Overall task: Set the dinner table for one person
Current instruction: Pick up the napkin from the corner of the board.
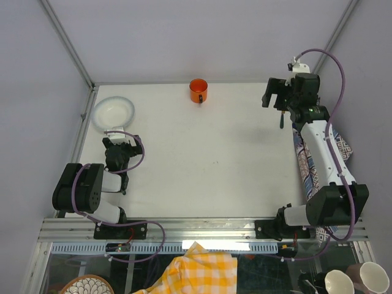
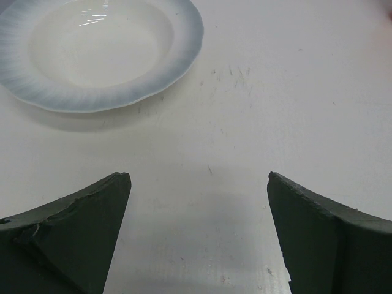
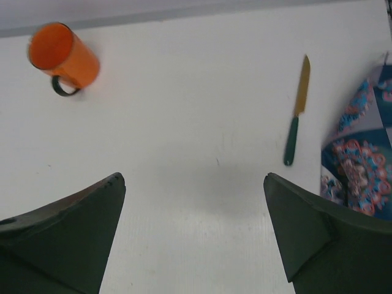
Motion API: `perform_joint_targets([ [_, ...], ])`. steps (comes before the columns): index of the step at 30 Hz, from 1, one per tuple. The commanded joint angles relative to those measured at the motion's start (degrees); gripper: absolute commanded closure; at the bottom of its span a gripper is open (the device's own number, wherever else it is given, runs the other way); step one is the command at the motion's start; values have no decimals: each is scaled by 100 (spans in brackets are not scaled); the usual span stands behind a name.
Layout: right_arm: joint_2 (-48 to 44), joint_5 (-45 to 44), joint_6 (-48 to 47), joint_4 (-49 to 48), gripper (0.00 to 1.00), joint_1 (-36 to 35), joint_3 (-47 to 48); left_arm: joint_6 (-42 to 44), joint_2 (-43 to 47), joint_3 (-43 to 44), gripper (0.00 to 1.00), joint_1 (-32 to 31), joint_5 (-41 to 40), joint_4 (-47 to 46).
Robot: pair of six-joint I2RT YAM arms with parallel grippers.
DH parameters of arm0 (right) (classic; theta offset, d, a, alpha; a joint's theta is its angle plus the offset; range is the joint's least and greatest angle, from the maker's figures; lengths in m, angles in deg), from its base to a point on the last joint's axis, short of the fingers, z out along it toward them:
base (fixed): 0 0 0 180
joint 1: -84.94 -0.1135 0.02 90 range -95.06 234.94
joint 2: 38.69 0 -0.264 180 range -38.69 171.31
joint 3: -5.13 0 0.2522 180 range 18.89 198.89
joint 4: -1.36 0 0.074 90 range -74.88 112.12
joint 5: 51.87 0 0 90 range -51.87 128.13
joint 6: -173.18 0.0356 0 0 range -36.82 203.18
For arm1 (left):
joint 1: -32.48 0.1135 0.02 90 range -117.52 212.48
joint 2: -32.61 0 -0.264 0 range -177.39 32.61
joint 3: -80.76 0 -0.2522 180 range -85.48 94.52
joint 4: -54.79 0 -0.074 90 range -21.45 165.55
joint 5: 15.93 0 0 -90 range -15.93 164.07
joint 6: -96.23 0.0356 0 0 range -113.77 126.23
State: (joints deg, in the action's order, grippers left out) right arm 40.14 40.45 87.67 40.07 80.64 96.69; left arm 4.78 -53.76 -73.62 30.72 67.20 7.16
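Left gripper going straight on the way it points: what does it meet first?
Probably the plate, whose right rim lies ahead, slightly left of the centre line of the open left gripper. If it tilts downward, bare dinner table comes first; tilt is unclear.

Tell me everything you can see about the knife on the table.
The knife has a slim gold-coloured blade, metal by its look, and a dark green handle. It lies flat on the white dinner table, blade pointing toward the far edge, just beside the patterned cloth without touching it. Nothing grips it.
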Motion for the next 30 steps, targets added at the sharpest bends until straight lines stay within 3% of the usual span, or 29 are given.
perform_joint_targets([
  [1,-139,-23,71,952,0,28,-89,-31,32,144,1,57,170,-288],
  [7,1053,-23,71,2514,0,-59,810,-30,34,139,1,59,169,-295],
  [11,1497,-23,71,2739,0,139,1070,-33,32,134,1,59,169,-299],
  [21,1497,-23,71,1836,0,2290,620,-31,34,133,1,60,169,-296],
  [30,1596,-23,71,1858,0,2494,720,-30,32,133,1,60,169,-302],
])
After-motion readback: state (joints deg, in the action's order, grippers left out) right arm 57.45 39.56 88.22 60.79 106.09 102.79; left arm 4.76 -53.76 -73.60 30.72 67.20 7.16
